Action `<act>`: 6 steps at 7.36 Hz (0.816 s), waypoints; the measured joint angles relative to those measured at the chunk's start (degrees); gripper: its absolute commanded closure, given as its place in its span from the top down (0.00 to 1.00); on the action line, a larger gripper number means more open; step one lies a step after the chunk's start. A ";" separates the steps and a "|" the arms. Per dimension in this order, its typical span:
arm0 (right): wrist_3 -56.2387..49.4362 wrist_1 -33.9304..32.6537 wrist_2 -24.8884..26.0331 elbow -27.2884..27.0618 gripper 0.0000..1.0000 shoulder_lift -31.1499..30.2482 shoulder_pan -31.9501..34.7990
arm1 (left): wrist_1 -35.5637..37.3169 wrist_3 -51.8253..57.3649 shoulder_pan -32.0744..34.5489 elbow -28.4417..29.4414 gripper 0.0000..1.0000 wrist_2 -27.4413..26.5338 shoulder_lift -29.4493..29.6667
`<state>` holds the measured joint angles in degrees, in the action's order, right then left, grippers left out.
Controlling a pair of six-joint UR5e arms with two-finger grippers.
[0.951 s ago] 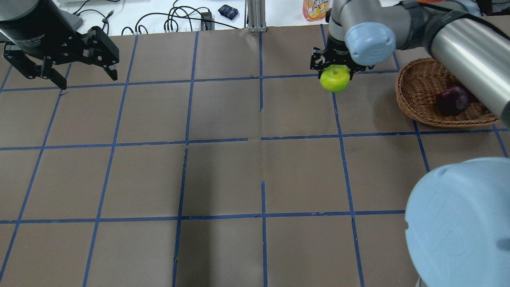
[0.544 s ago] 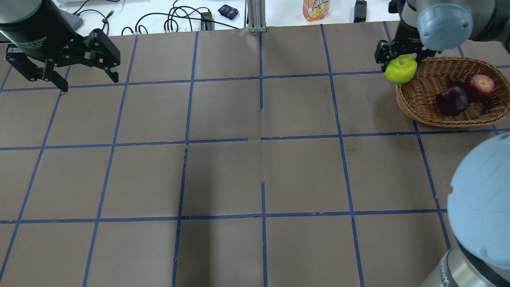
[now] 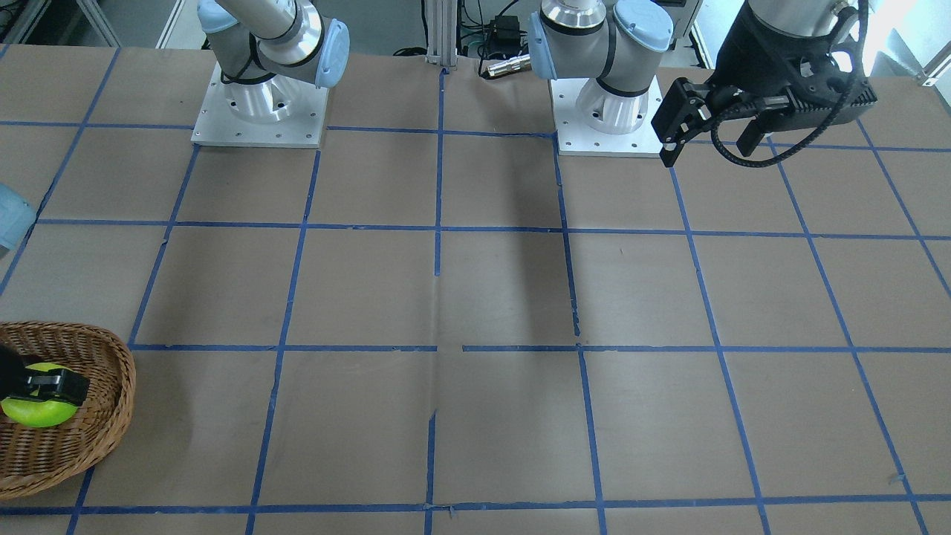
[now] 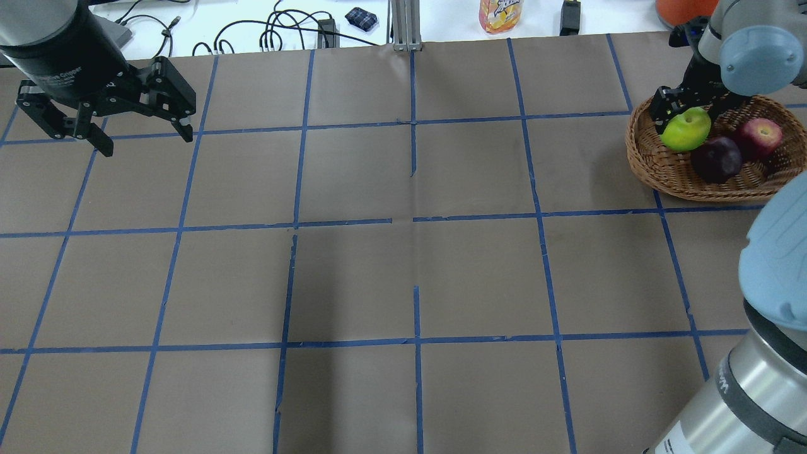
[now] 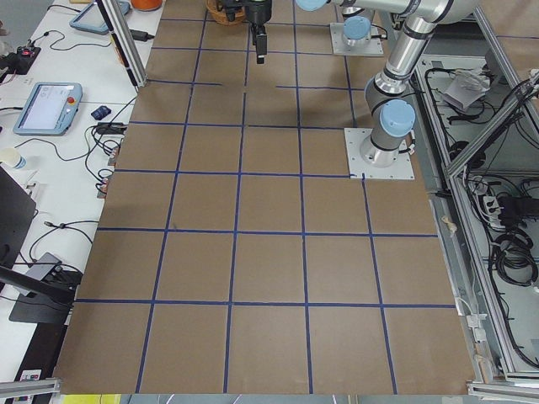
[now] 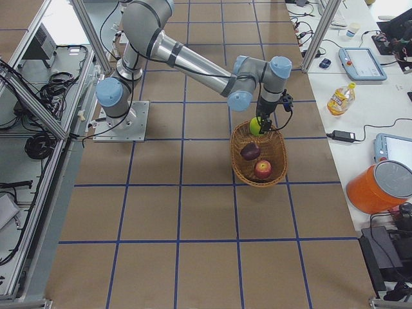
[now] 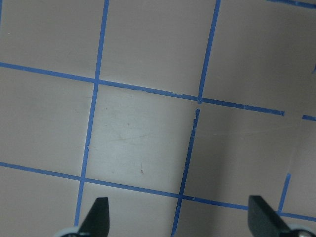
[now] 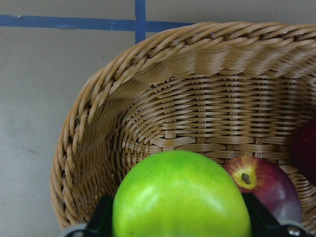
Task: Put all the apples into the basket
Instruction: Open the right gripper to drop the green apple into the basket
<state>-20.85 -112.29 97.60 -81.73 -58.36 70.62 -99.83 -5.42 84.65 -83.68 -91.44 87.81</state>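
The green apple (image 4: 686,129) is clamped in my right gripper (image 4: 685,121), which holds it just inside the left end of the wicker basket (image 4: 656,171). It also shows in the right wrist view (image 8: 180,197) between the fingers (image 8: 101,219), above the basket wall (image 8: 98,128). The maroon apple (image 4: 715,159) and the red apple (image 4: 761,135) lie in the basket. The front view shows the green apple (image 3: 37,407) over the basket (image 3: 96,438). My left gripper (image 4: 146,140) is open and empty, hovering at the table's far left.
A juice bottle (image 4: 500,14), cables (image 4: 277,31) and an adapter lie on the white strip behind the table. My right arm's elbow (image 4: 778,271) looms over the near right corner. An orange bucket (image 6: 380,187) stands on the white strip too.
My right gripper has carried the green apple rightward from the mid-back of the table to over the basket's left end. The left gripper has drifted slightly.
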 measured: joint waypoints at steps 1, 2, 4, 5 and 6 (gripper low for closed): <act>0.05 -0.12 -0.04 -0.16 1.00 0.67 -0.09 | -1.55 -0.83 0.15 0.23 1.00 0.14 0.13; 0.18 0.25 -0.02 -0.28 1.00 0.77 -0.14 | -2.21 -1.27 0.21 0.22 1.00 0.26 0.26; 0.14 4.18 -0.13 -0.03 1.00 -1.04 -0.05 | -2.39 -1.11 0.25 0.18 1.00 0.30 0.29; 0.38 8.06 -0.34 0.08 1.00 -4.00 0.55 | -2.23 -0.69 0.25 0.35 1.00 0.32 0.43; 0.98 12.97 -1.08 0.05 1.00 -8.42 1.65 | -1.68 -0.09 0.29 0.48 1.00 0.38 0.66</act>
<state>-19.86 -99.32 96.51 -81.67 -66.78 72.27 -101.51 -5.52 84.93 -83.21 -91.06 88.47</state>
